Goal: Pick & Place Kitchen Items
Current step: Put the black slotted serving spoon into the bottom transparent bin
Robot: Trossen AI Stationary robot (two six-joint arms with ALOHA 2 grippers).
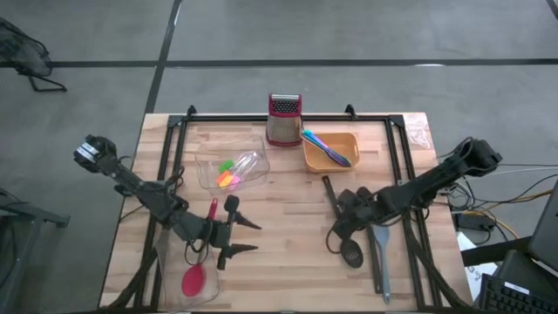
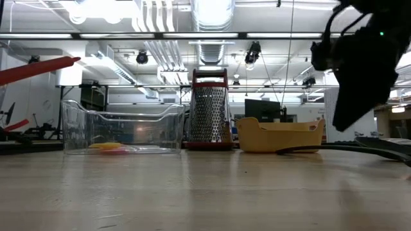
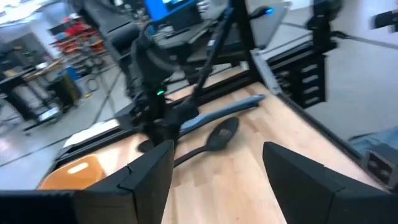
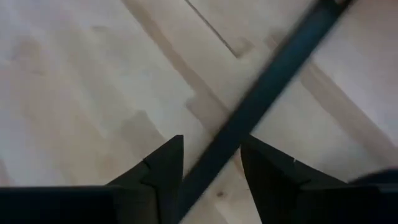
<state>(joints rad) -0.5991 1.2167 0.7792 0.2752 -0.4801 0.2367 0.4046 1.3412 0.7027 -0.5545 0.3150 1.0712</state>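
Lying flat, two dark utensils (image 1: 366,249), one pink spatula (image 1: 196,275)

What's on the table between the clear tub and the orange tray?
The grater stands between the clear tub and orange tray, slightly farther back, in the high view.

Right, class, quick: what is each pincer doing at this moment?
Left pincer: open, holding nothing, beside the red-pink spoon.
Right pincer: open, fingers either side of the black spoon's handle, not gripping.

Grey concrete floor (image 1: 366,35) surrounds the table; ceiling ducts (image 2: 212,19) hang overhead.
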